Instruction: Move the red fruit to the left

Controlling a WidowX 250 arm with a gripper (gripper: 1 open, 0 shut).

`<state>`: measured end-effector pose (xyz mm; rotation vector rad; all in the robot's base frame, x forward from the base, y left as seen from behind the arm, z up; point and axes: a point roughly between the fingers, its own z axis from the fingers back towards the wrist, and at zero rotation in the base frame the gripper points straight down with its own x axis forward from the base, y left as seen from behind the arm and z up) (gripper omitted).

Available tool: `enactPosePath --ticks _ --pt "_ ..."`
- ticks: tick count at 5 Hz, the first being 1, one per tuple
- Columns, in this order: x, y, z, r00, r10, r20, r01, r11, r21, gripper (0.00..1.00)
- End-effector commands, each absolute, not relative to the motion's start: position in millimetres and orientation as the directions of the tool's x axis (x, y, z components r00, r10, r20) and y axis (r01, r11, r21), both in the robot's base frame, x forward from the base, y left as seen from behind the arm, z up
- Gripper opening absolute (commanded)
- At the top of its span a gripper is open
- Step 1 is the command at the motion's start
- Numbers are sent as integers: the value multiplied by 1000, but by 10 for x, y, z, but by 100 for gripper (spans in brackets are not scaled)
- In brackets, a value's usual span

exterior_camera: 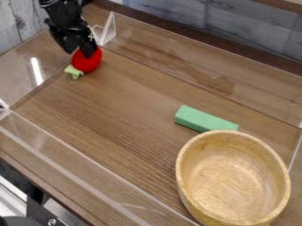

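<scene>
The red fruit (88,60) lies on the wooden table at the far left, close to the clear side wall, with its light green leafy end (74,73) pointing toward the front. My black gripper (74,44) hangs right over the fruit's upper left side, pointing steeply down. Its fingers are spread apart and open, and the fruit rests on the table below them. The fingertips hide part of the fruit's top.
A flat green block (206,119) lies at the middle right. A large wooden bowl (189,172) stands at the front right corner. Clear plastic walls (35,88) ring the table, and the left wall runs just beside the fruit.
</scene>
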<state>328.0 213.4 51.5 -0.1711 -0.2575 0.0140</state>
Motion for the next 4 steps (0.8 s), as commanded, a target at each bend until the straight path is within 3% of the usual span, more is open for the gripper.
enactPosePath --ticks 1,3,4 --pt "3380 2194 830 953 12 302 23 993 -112 100" --pt "3330 2010 764 951 11 309 16 996 -83 100" --pt "3345 1998 1015 950 -9 313 35 996 -77 100"
